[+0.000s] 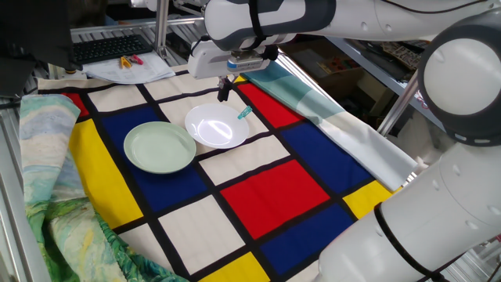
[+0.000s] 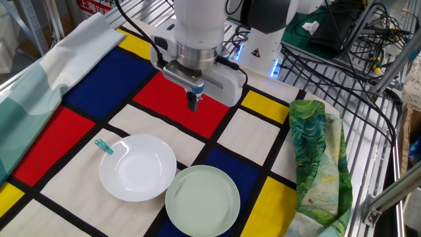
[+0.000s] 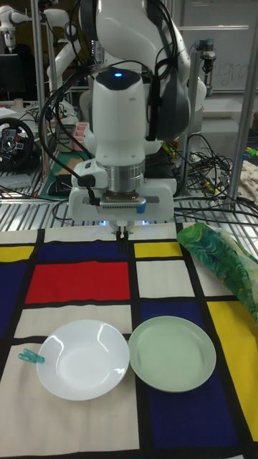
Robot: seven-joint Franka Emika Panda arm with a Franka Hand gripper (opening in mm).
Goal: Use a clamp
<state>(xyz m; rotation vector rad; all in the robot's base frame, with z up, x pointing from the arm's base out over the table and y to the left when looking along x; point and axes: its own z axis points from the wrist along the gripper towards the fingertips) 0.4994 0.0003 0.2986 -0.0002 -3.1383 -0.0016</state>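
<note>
My fingers (image 2: 193, 104) are pressed together, holding nothing, up over a red square. The small teal plastic clamp (image 2: 103, 146) is on the rim of the white round plate (image 2: 137, 167). Next I must reach it.

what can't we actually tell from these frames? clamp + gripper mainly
- Clamp: clear enough to tell that it is on the white plate rim.
- Gripper: fingers look together with nothing between them, but its height above the cloth is unclear.
- Red-and-yellow items: one fixed view only, too small to identify.
</note>
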